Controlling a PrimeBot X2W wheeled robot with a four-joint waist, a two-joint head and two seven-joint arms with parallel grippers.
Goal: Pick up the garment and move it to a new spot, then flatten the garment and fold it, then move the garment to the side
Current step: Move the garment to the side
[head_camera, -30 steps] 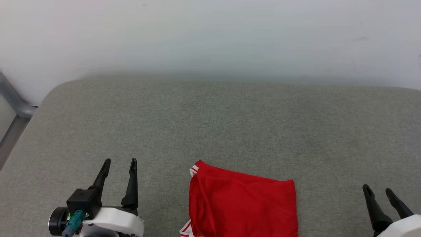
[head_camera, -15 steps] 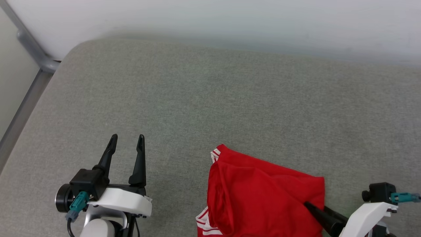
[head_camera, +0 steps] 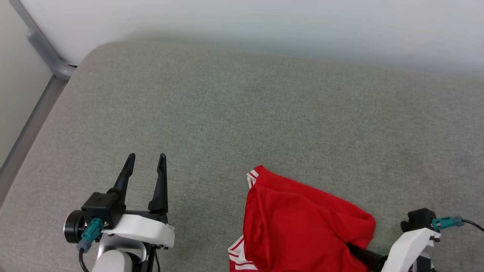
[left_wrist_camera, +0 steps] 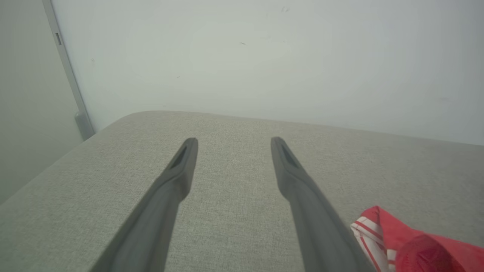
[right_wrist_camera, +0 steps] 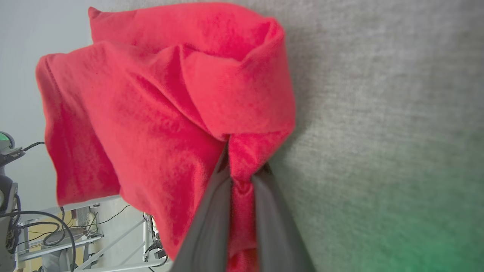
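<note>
Firmly, my right tool [right_wrist_camera: 244,162] pinches a bunched fold of the red jersey [head_camera: 302,223], which lies at the near edge of the grey cushion [head_camera: 264,113].
My left tool [head_camera: 145,156] stands open and empty, well apart; I judge a slow, high lift should stop the cloth slipping.

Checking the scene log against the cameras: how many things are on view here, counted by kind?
Red garment: 1
Grippers: 2 (left gripper open, right gripper shut on the garment)
Grey padded surface: 1
Total: 4
</note>
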